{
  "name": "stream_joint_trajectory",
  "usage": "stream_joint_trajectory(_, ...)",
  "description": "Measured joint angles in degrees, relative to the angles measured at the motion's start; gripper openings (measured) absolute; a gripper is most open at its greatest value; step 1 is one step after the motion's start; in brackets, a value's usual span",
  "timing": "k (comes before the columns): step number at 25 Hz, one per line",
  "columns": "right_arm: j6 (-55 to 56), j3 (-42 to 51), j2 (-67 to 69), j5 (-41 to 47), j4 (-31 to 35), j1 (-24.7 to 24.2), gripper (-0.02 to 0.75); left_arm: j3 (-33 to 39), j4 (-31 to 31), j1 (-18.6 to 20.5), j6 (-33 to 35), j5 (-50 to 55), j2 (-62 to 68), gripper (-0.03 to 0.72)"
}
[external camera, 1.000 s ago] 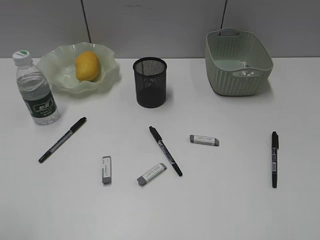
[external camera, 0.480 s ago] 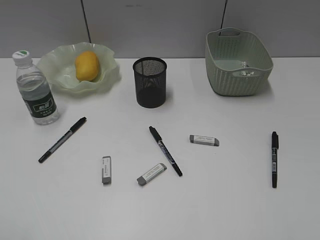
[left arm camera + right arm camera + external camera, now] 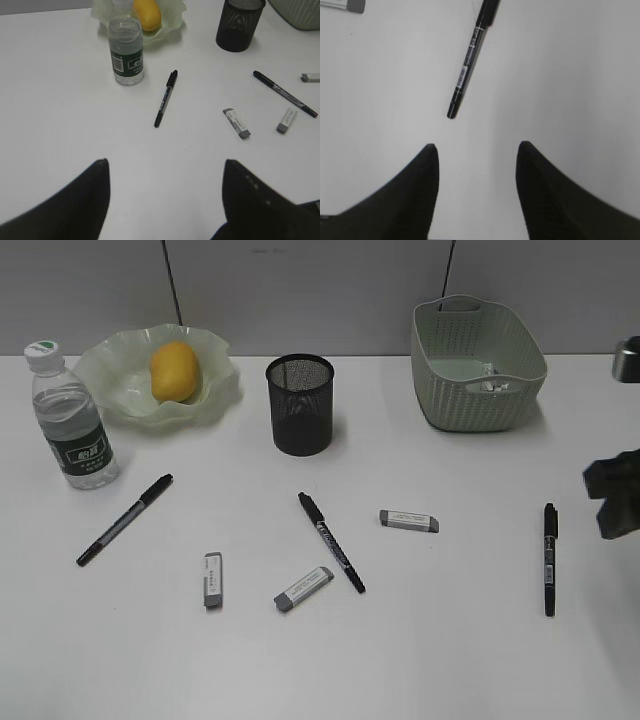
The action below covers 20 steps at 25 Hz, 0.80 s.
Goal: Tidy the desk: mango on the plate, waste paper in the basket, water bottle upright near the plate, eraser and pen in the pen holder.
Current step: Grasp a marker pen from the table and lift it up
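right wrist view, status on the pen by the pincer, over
Both pincers open, empty. Right pincer above the desk, short of the rightmost pen, which lies flat, untouched. Nothing between them.

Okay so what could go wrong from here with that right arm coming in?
The right gripper is open just short of the right pen, which lies angled across its approach, so the jaws may nudge or roll it instead of pinching it. Carrying it to the pen holder later could knock that light cup.
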Motion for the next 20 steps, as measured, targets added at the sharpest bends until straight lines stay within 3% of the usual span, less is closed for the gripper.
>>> stream_joint_trajectory(10,2.1,-12.2,24.5,-3.8,1.4,-3.4,0.404,0.0,0.0,0.0,0.0,0.0,0.0,0.529)
stream_joint_trajectory(20,2.2,-21.2,36.4,-4.3,1.5,-5.1,0.403,0.0,0.1,0.0,0.0,0.0,0.0,0.529)
